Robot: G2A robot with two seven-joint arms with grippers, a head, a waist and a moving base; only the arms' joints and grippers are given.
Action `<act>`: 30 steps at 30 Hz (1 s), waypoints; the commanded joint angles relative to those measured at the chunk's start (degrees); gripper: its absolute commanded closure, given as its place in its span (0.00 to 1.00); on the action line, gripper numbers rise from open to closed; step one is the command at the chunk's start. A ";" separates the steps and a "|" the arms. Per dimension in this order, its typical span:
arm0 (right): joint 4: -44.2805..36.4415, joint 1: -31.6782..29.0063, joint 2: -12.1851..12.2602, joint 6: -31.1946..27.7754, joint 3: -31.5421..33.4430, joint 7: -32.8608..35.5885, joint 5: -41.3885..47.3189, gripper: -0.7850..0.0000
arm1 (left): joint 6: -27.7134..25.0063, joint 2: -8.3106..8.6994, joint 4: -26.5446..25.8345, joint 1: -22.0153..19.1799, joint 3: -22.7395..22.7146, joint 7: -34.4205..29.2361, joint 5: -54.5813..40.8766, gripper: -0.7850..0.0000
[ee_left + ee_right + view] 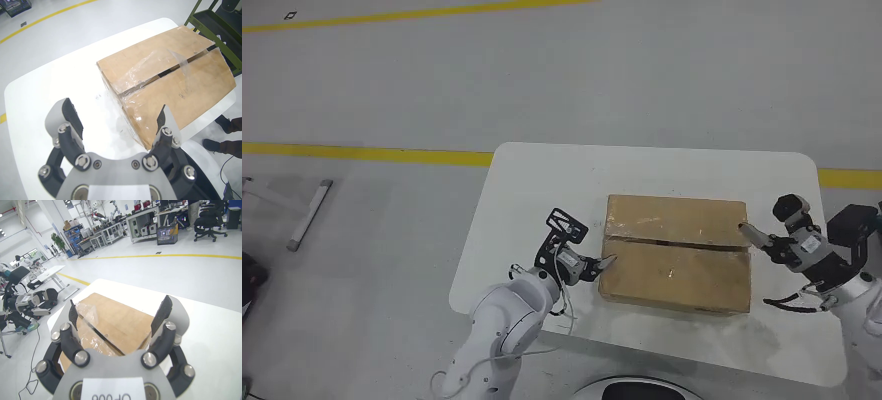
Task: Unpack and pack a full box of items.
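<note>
Left gripper (115, 106): fingers spread wide, nothing held, just beside the left end of the brown cardboard box (677, 250), by its front corner. The box sits mid white worktop (532, 180), flaps down with a narrow slit between them and crinkled clear tape (136, 75) over the seam. Right gripper (118, 313): fingers wide apart, empty, at the box's right end.

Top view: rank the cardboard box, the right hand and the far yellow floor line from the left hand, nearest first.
1. Cardboard box, just beside the left hand.
2. Right hand, at the box's opposite end.
3. Far yellow floor line, on the floor beyond the table.
</note>
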 commanded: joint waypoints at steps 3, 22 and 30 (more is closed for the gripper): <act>-3.62 -2.40 0.26 -3.50 -0.08 -0.47 -9.86 0.00 | -0.22 0.18 0.01 0.43 -0.42 -0.05 -0.13 0.00; -0.83 -1.22 0.53 -6.38 -12.75 -1.94 -37.49 0.00 | 1.77 0.98 -1.65 3.11 -2.31 0.50 1.38 0.00; 1.25 2.37 0.41 -3.43 -15.97 -0.63 -39.90 0.07 | 2.13 1.17 -1.76 3.30 -2.34 0.51 1.59 0.00</act>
